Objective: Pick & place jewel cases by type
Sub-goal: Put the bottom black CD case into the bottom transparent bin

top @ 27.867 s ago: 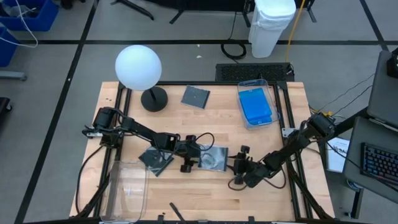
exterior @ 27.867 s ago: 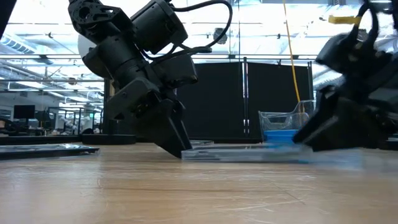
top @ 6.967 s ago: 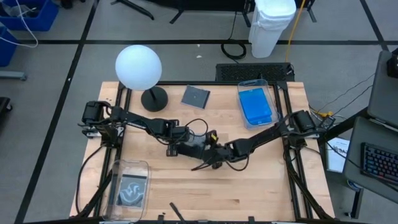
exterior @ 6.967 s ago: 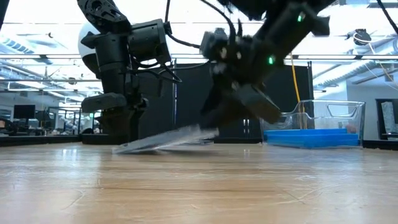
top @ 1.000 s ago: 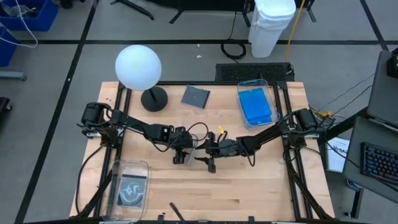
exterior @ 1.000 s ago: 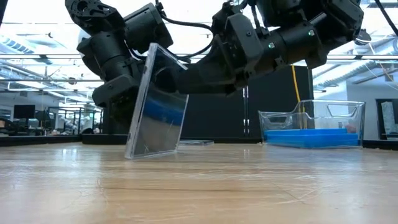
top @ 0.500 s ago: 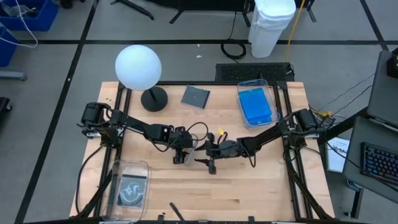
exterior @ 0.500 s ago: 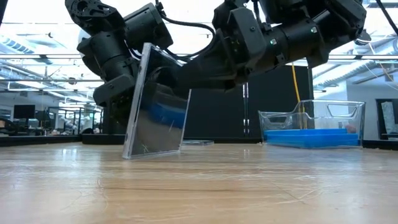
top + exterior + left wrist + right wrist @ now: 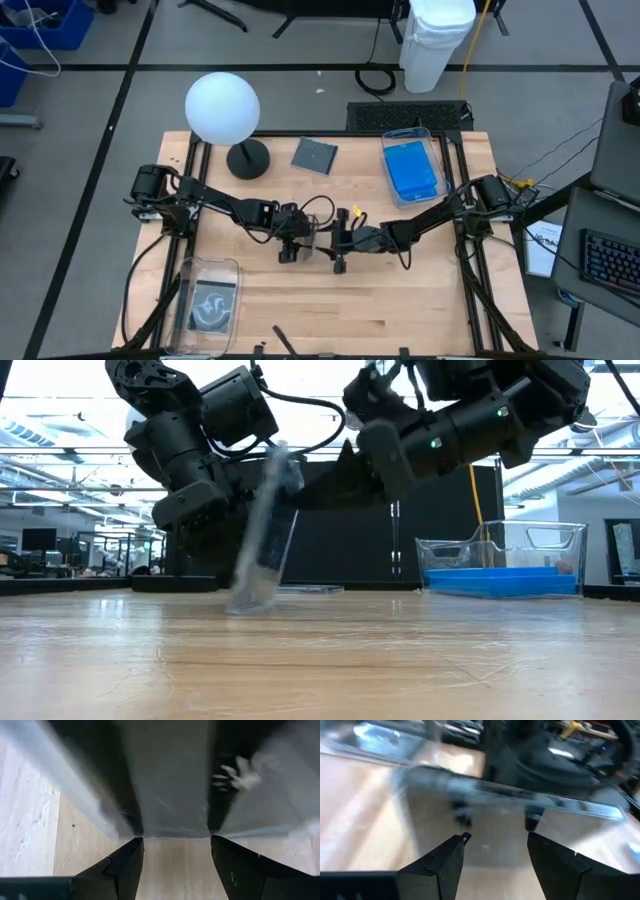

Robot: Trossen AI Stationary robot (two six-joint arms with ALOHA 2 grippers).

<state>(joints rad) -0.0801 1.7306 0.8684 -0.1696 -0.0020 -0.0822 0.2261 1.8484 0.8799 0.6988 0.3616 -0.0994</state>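
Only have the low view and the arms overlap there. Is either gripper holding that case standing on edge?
Observer: Not the left. In the left wrist view the left gripper is open, and the case sits just past its fingertips, not between them.
Operator: Right one?
Observer: The right gripper is open too. Its wrist view shows the case's edge ahead of the fingers, not between them.
Operator: Any other case loose on the table?
Observer: Yes, the high view shows one dark case lying flat at the back, between the lamp and the clear bin.
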